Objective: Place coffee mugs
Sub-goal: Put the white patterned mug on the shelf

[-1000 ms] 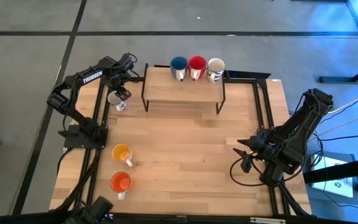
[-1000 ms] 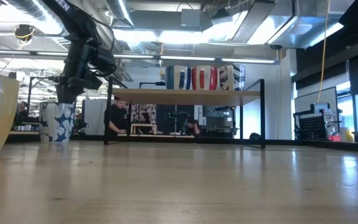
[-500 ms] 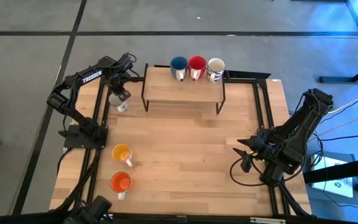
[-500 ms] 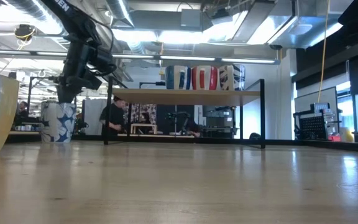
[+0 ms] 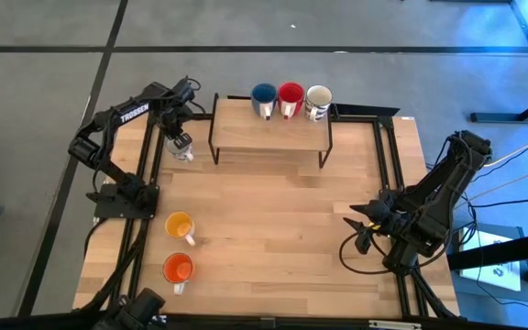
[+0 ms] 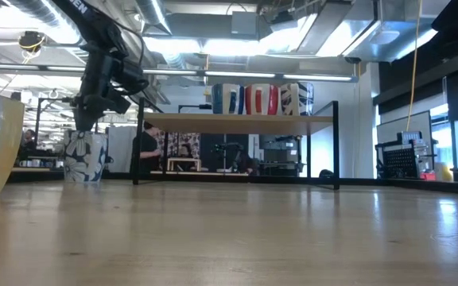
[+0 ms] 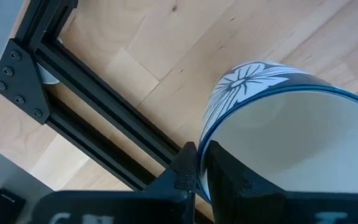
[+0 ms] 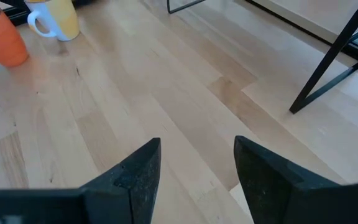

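My left gripper [image 5: 180,139] is shut on a white mug with dark flower print [image 5: 182,149] at the table's far left, just left of the shelf's left legs. The mug also shows in the low view [image 6: 84,157] and the left wrist view [image 7: 272,124]. A blue mug [image 5: 263,96], a red mug [image 5: 290,95] and a second white printed mug [image 5: 318,99] stand on the shelf top [image 5: 246,128]. A yellow-orange mug [image 5: 180,225] and an orange mug [image 5: 178,269] stand on the table at the near left. My right gripper [image 8: 197,168] is open and empty at the table's right. My left gripper holds the white printed mug by its rim [image 7: 205,155], one finger inside the mug and one outside. The fingers come from above, pointing down. The mug hangs upright below them, its bottom at or just above the table top; which, I cannot tell.
The shelf is a wooden board on thin black legs [image 5: 213,137] at the table's far middle. Black frame rails [image 7: 104,106] run along the table's left edge. Bare wood lies in the table's middle [image 5: 273,220].
My left gripper has closed on the white printed mug. The mug has stayed upright.
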You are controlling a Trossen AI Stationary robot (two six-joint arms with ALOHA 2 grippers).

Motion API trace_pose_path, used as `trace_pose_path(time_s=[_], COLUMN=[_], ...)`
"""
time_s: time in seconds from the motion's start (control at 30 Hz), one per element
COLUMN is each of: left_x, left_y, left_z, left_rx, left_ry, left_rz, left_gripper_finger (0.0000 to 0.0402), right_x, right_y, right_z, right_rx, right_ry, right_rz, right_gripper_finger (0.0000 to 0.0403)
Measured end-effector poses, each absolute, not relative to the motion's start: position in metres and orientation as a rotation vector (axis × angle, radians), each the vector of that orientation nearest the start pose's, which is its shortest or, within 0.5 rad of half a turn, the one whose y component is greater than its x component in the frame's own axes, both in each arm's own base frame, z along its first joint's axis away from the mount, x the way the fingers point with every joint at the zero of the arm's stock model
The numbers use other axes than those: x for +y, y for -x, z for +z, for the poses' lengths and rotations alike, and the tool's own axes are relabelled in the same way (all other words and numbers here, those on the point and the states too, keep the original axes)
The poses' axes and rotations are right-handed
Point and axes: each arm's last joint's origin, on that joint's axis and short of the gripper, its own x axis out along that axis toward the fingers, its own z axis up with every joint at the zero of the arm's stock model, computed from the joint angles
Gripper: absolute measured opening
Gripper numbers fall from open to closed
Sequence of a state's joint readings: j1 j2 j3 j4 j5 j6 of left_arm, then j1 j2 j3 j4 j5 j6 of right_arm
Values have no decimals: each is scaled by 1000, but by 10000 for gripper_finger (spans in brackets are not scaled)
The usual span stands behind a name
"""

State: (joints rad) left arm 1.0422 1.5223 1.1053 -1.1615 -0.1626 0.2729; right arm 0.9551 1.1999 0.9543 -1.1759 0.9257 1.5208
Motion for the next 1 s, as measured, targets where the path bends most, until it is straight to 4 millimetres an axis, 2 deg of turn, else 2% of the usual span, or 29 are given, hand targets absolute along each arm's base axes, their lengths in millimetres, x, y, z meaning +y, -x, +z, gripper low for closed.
trace_pose_path(time_s=[0.2, 0.37, 0.6, 0.73, 1.0], left_x=[208, 184, 159, 148, 114], left_y=[-123, -116, -115, -122, -146], left_z=[244, 266, 286, 290, 289], left_rx=[1558, 1545, 1430, 1386, 1431], left_ry=[468, 429, 427, 447, 437], left_rz=[710, 703, 685, 617, 470], left_gripper_finger=[4, 4, 4, 4, 4], right_x=[141, 141, 141, 141, 141], right_y=[-128, -128, -128, -128, -128], right_z=[264, 264, 264, 264, 264], right_rx=[589, 590, 593, 594, 595], right_ry=[-289, -281, -271, -271, -277], right_rz=[-530, -528, -527, -526, -524], right_gripper_finger=[189, 189, 189, 189, 189])
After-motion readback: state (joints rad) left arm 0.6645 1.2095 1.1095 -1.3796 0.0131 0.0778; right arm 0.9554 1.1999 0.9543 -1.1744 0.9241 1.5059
